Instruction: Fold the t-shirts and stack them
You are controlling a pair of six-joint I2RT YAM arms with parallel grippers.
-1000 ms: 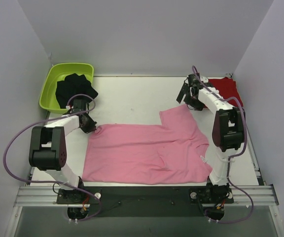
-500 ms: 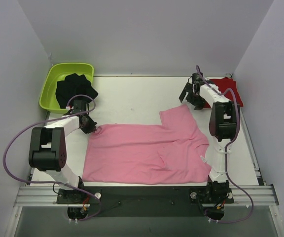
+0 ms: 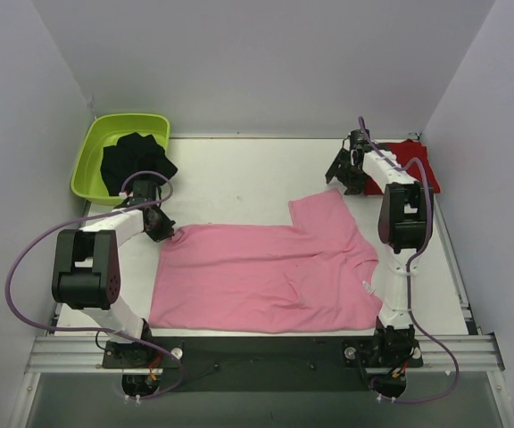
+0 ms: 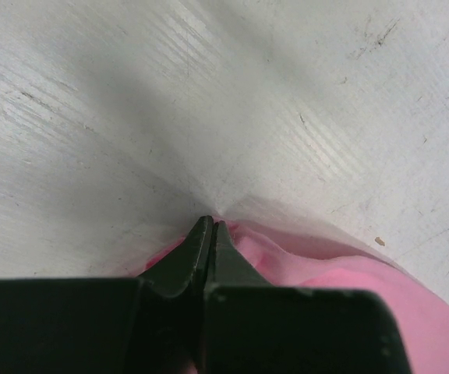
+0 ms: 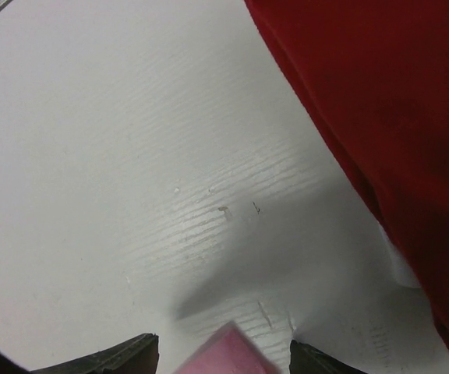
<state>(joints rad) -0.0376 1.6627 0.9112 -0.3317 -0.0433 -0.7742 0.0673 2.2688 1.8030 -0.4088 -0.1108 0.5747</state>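
Right jaws narrower than before, not yet gripping sleeve of pink shirt [image 3: 257,276].
Left jaws clench its corner; red shirt [image 5: 380,117] close on the right.

At the tips of the left jaws, themselves looking like matt black plastic, the light pink t-shirt [image 4: 326,288] is showing as soft, matt cloth with gentle wrinkles. Ahead of the right jaws the white surface [image 5: 131,156] is appearing smooth, faintly sheeny and finely scratched, and just beside them the deep red t-shirt [image 5: 380,117] is reading as matt cloth.
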